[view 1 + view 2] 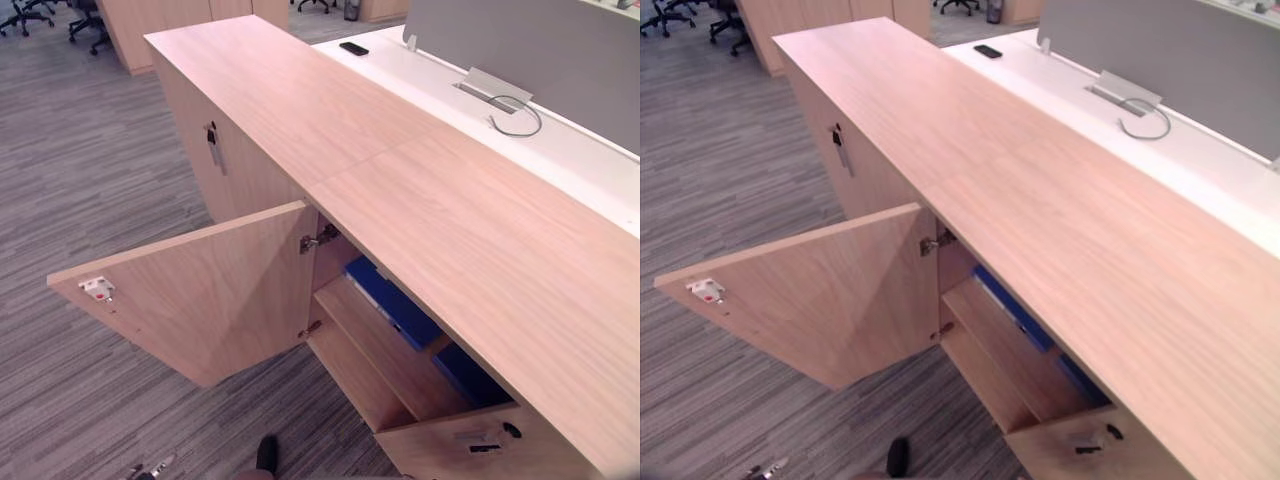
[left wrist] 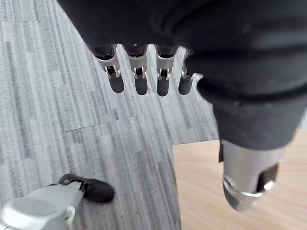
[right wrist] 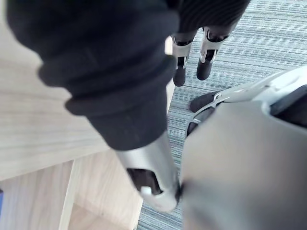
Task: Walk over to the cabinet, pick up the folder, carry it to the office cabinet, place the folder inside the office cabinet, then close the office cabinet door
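We judge the folder is placed and the door is what remains. The office cabinet [image 1: 400,170] runs from upper left to lower right of the frame, and its door [image 1: 210,300] stands swung wide at lower left, its white latch [image 1: 97,289] on the outer corner.

Our left hand [image 2: 140,72] hangs with straight fingers and holds nothing. Our right hand [image 3: 181,67] is likewise relaxed and empty.

To close well, we should set flat fingers against the door's outer face near the latch edge, far from the hinge [image 1: 318,240], and push in a steady arc until it seats.

Inside, right of centre, a blue folder [image 1: 392,300] lies on the upper shelf [image 1: 390,360]. A second blue item [image 1: 465,372] shows lower right; which is ours we cannot tell.
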Available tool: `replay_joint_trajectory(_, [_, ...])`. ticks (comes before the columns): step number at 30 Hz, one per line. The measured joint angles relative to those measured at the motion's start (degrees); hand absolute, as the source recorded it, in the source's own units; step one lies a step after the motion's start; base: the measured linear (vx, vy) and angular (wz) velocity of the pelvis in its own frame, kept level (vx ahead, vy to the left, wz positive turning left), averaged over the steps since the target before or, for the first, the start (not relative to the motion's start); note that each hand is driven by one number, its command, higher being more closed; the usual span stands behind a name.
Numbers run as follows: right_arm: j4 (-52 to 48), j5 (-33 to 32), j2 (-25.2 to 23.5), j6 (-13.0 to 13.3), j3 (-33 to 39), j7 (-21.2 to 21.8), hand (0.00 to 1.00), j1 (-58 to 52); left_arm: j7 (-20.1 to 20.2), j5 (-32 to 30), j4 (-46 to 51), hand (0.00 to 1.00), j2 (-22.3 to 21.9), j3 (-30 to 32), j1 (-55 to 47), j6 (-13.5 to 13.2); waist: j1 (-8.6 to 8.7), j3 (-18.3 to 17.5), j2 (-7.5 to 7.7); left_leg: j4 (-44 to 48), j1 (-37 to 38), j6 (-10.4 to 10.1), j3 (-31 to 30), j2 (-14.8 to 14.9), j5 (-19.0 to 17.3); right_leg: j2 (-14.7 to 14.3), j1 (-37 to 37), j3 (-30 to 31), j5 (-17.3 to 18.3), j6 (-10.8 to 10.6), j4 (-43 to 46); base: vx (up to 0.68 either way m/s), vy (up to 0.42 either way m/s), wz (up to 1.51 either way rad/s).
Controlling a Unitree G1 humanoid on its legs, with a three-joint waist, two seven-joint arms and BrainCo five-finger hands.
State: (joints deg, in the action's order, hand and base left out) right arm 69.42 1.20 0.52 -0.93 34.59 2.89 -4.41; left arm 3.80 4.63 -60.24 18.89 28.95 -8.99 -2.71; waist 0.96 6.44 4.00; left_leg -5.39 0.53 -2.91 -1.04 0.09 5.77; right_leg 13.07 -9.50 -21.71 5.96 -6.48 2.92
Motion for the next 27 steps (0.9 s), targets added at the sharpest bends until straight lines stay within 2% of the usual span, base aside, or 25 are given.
replay_joint_trajectory(5, [-0.03, -0.02, 0.75, -0.08, -0.48, 0.50, 0.00, -0.20, -1.28, -1.96, -0.22, 0.00, 7.14, 6.15, 5.15, 0.62, -0.12, 0.00, -0.09, 0.00, 0.03, -0.16, 0.31, 1.37, -0.08, -1.33, 0.02, 0.13, 0.23, 0.36, -0.45, -0.06, -0.037, -0.06])
replay_joint_trajectory(8, [-0.08, -0.05, 1.76, -0.07, -0.96, 1.22, 0.00, -0.71, -2.46, -2.13, -2.60, 0.00, 13.05, 9.35, 8.48, 1.20, -0.45, -0.01, -0.14, 0.00, 0.41, -0.43, 1.34, 1.84, -0.17, -1.70, 0.14, 1.47, 0.35, 0.54, -0.96, -0.02, -0.011, -0.15])
replay_joint_trajectory(11, [-0.07, -0.15, 1.79, -0.08, -1.02, 1.66, 0.00, -1.43, -2.93, -2.12, -3.61, 0.00, 16.80, 9.56, 11.29, 1.30, -0.72, -0.02, -0.15, 0.02, 0.61, -0.68, 2.22, 1.90, -0.58, -1.73, 0.22, 2.23, 0.32, 0.54, -1.28, 0.04, 0.004, -0.17])
replay_joint_trajectory(14, [-0.05, -0.38, 1.79, -0.08, -1.03, 2.09, 0.00, -1.91, -3.34, -2.12, -3.83, 0.00, 18.53, 9.39, 13.85, 1.31, -1.05, -0.03, -0.13, 0.05, 1.14, -0.88, 3.40, 1.95, -0.78, -1.72, 0.26, 3.34, 0.10, 0.24, -1.57, 0.07, 0.005, -0.20])
replay_joint_trajectory(16, [-0.06, -0.85, 1.80, -0.07, -1.32, 2.30, 0.00, -2.01, -3.42, -2.14, -6.28, 0.00, 20.45, 8.12, 16.69, 1.46, -1.55, -0.09, -0.09, 0.22, 2.22, -1.01, 4.60, 2.05, -1.31, -1.71, 0.06, 5.03, 0.09, 0.29, -1.56, 0.08, 0.009, -0.31])
replay_joint_trajectory(20, [-0.05, -2.42, 2.01, -0.06, -3.29, 2.80, 0.00, -2.03, -3.42, -2.35, -6.89, 0.00, 22.50, 4.87, 20.45, 1.67, -1.46, -0.12, -0.07, 0.37, 2.95, -0.98, 6.24, 2.20, -1.75, -1.72, 0.27, 6.39, 0.08, 0.30, -1.52, 0.05, 0.004, -0.21])
replay_joint_trajectory(27, [-0.54, -4.82, 2.71, 0.54, -8.30, 2.97, 0.00, -2.88, -3.54, -4.17, -6.80, 0.00, 22.75, -5.47, 24.79, 1.66, -1.47, -0.16, -0.04, 0.36, 4.18, -1.01, 7.15, 2.69, -1.92, -1.84, 0.81, 7.69, 0.07, 0.32, 0.24, -0.05, -0.001, -0.11])
